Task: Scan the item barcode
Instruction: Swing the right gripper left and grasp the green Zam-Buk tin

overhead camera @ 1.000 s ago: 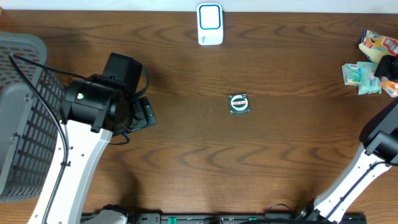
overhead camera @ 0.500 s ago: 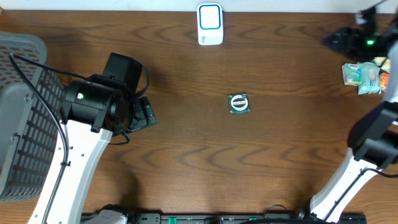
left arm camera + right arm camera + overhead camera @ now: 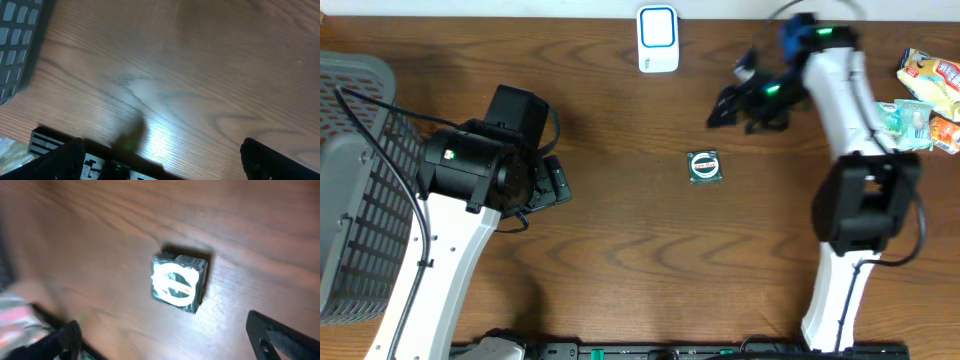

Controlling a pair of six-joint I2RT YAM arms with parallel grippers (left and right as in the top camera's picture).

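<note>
Item: small square green packet [image 3: 705, 166] with a white ring label. It lies flat on the wooden table [image 3: 620, 250], label side up, about mid-table and well apart from everything else. Lying alone in the open, it was likely singled out for picking. No barcode shows in either view; it is probably underneath or on an edge, cannot tell.

Right gripper [image 3: 728, 108] hangs over the table just beyond the packet, between it and the scanner [image 3: 658, 38], with the arm stretched across from the right side. The right wrist view looks down on the packet. Both fingers [image 3: 280, 335] sit far apart at the frame's bottom corners with nothing between them: spread wide, empty. Judged: lining up a top-down approach, jaws wide to clear the packet's sides.

Left gripper [image 3: 555, 185] sits on the left side near the grey basket [image 3: 350, 200], fingers spread, empty. Its wrist view shows mostly bare wood. It looks idle and out of the way.

Scanner stands at the far table edge, roughly centred, probably so either arm can present a lifted packet to it. Snack packets [image 3: 920, 100] piled at the far right are likely the supply, and the basket is likely for scanned goods.

Step judged: reach to grasp; nothing lifted yet.
</note>
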